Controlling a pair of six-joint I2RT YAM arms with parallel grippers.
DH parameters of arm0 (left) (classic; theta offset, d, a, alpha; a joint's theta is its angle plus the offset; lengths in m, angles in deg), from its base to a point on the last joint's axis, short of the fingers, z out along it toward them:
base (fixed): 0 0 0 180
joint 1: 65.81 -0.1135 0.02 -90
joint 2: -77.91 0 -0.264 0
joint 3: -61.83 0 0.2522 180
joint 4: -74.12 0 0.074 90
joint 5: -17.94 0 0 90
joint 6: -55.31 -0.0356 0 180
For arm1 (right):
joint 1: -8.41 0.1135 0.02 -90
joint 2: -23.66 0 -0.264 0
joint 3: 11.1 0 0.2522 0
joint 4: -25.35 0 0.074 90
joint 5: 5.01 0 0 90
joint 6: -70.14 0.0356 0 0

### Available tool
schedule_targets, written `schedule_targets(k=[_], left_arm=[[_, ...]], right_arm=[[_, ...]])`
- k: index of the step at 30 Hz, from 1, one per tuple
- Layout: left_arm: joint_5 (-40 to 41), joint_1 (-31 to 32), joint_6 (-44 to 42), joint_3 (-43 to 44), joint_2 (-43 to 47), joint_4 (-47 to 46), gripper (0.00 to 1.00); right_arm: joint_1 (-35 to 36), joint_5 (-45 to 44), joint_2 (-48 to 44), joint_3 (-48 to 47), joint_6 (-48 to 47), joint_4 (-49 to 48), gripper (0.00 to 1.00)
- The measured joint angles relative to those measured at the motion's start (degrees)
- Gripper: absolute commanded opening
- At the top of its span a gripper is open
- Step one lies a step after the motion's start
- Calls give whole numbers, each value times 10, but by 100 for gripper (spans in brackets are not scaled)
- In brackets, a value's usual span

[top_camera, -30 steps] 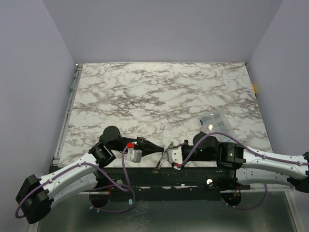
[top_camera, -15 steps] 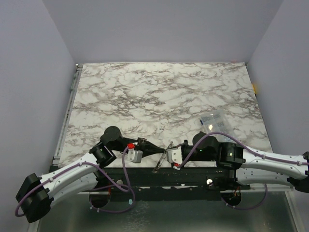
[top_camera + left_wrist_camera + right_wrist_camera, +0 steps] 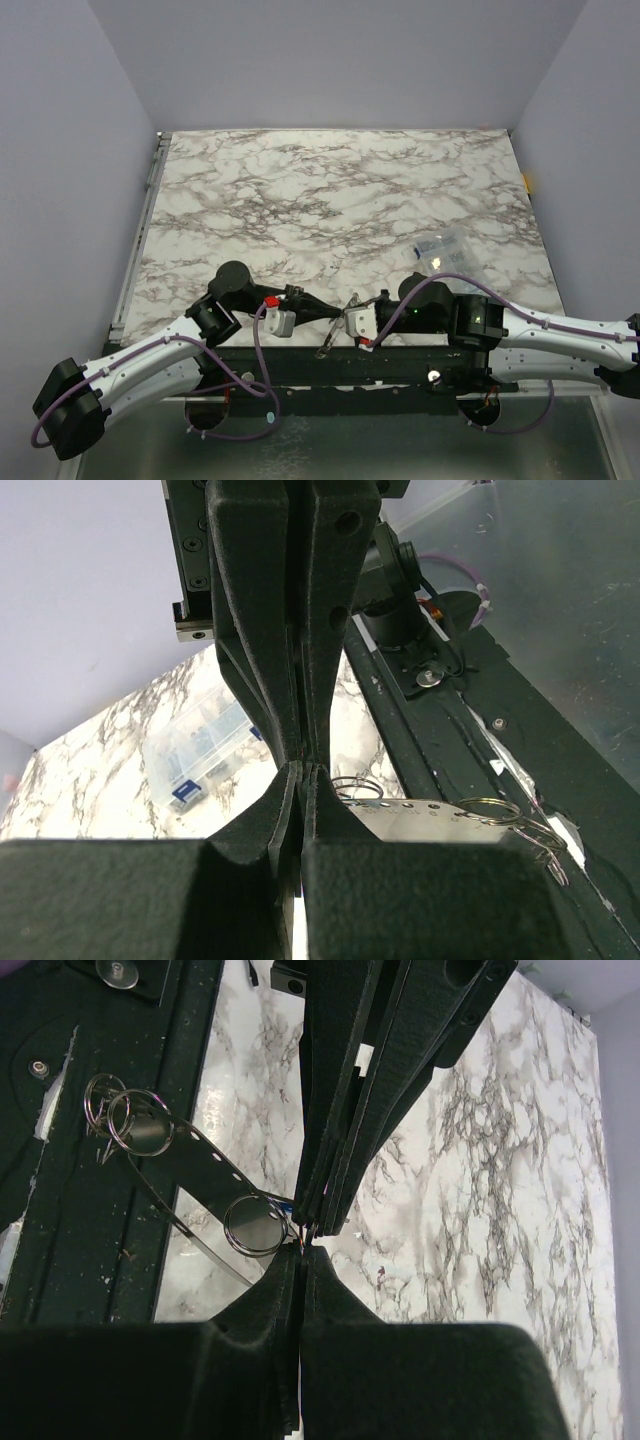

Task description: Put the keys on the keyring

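Observation:
My left gripper (image 3: 336, 312) and right gripper (image 3: 347, 316) meet tip to tip over the table's near edge, both shut. A small grey metal ring (image 3: 255, 1225) lies right against the touching tips; it also shows in the left wrist view (image 3: 360, 785). It sits at the end of a flat perforated metal strip (image 3: 195, 1155) that carries more rings (image 3: 128, 1120) at its far end. The strip hangs down over the black base (image 3: 328, 342). What each gripper (image 3: 300, 770) (image 3: 302, 1250) pinches is hidden between the pads. No key with a coloured head shows.
A clear plastic box (image 3: 440, 250) lies on the marble table (image 3: 330, 200) at the right, behind my right arm; it also shows in the left wrist view (image 3: 200, 755). The black mounting base (image 3: 60, 1210) runs along the table's near edge.

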Motion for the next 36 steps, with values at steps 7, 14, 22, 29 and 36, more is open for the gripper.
schedule_targets(k=[7,14,22,29,36], left_arm=[[0,0,4,0,0,0,0],[0,0,6,0,0,-1,0],[0,0,7,0,2,-5,0],[0,0,7,0,2,-5,0],[0,0,9,0,2,-9,0]], right_arm=[[0,0,0,0,0,0,1],[0,0,-3,2,0,-4,1],[0,-1,-12,5,0,-9,1],[0,-2,-12,5,0,-9,1],[0,-9,-21,8,2,-10,1]])
